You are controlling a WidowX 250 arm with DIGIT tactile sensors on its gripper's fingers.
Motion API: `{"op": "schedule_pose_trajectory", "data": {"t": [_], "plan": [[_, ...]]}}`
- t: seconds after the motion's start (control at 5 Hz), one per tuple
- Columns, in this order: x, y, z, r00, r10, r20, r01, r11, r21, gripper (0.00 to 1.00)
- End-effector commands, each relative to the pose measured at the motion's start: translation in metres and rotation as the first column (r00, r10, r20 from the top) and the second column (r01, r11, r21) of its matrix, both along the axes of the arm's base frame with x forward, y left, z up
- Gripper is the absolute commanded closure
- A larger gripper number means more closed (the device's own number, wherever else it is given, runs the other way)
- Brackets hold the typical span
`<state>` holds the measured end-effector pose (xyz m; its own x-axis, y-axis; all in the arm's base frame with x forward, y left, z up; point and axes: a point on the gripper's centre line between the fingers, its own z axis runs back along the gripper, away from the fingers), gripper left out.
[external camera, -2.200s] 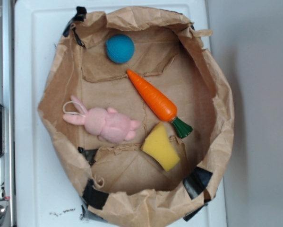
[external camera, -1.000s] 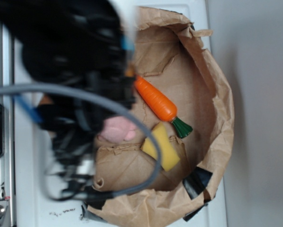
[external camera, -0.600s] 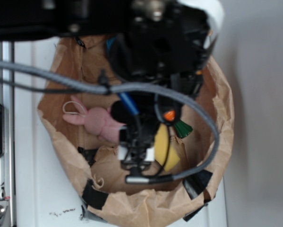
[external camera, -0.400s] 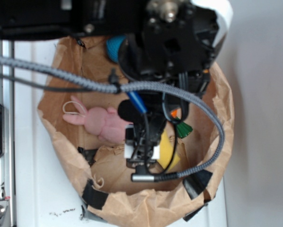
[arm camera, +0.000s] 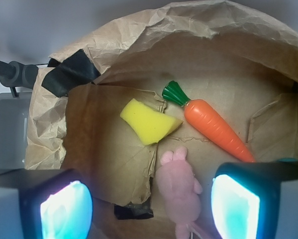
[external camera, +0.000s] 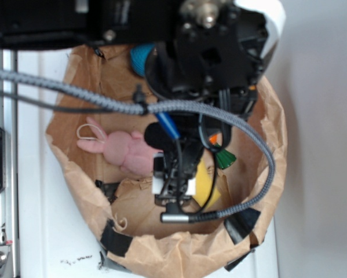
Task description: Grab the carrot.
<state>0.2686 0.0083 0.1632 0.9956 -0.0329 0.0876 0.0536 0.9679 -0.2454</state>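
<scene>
The carrot [arm camera: 216, 127] is smooth and orange with a green stem [arm camera: 174, 93]. It lies slanted on the floor of the brown paper bag [arm camera: 188, 20], stem toward the far wall. My gripper [arm camera: 151, 209] is open and empty, above the bag floor and short of the carrot. Its right finger [arm camera: 236, 209] hides the carrot's tip. In the exterior view the black arm [external camera: 208, 58] covers most of the carrot [external camera: 215, 139]. Only an orange bit and the green stem [external camera: 224, 157] show there.
A yellow sponge wedge [arm camera: 149, 122] lies just left of the carrot's stem. A pink plush bunny [arm camera: 180, 191] lies between my fingers, below the carrot. A blue ball [external camera: 139, 58] peeks out by the bag's far wall. The crumpled bag walls [external camera: 266, 150] ring everything.
The arm has swung in from the left over the bag and now covers most of the carrot. In the last 0.4 s nothing has visibly moved.
</scene>
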Motion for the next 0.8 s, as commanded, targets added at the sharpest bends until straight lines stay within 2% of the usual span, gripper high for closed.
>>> {"op": "schedule_pose_trajectory", "data": {"t": [0.0,0.2,0.4,0.6], "plan": [[0.036,0.014,-0.042,0.981,-0.148,0.124,0.147,0.989,0.014,0.00],[0.047,0.024,-0.065,0.966,-0.223,0.132,0.219,0.975,0.044,0.00],[0.043,0.036,-0.080,0.946,-0.288,0.147,0.277,0.957,0.089,0.00],[0.045,0.047,-0.103,0.942,-0.303,0.147,0.279,0.946,0.165,0.00]]}}
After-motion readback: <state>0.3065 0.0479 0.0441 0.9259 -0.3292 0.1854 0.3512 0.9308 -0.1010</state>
